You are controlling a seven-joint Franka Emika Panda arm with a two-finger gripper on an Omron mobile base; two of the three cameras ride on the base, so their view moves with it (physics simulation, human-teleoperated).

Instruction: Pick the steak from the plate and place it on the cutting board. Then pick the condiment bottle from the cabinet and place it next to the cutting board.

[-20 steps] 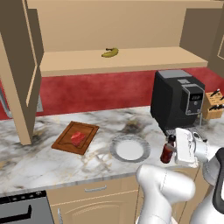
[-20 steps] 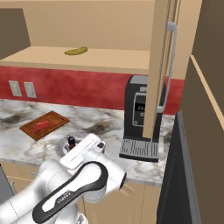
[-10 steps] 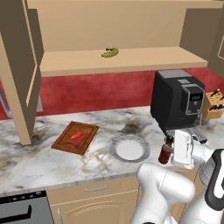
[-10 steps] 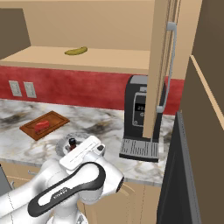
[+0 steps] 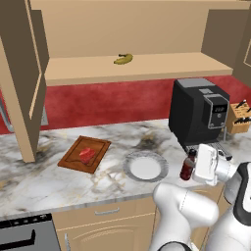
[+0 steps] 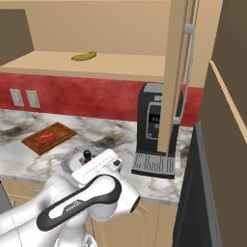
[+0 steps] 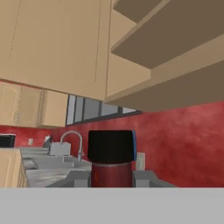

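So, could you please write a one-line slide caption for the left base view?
Gripper holds the condiment bottle beside the plate; steak already on the cutting board.

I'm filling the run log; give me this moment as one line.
steak: on cutting board | plate: bare | gripper: shut on condiment bottle, right of plate | banana: on cabinet shelf

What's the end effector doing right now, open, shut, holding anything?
End effector: shut on the condiment bottle, carried upright above the counter.
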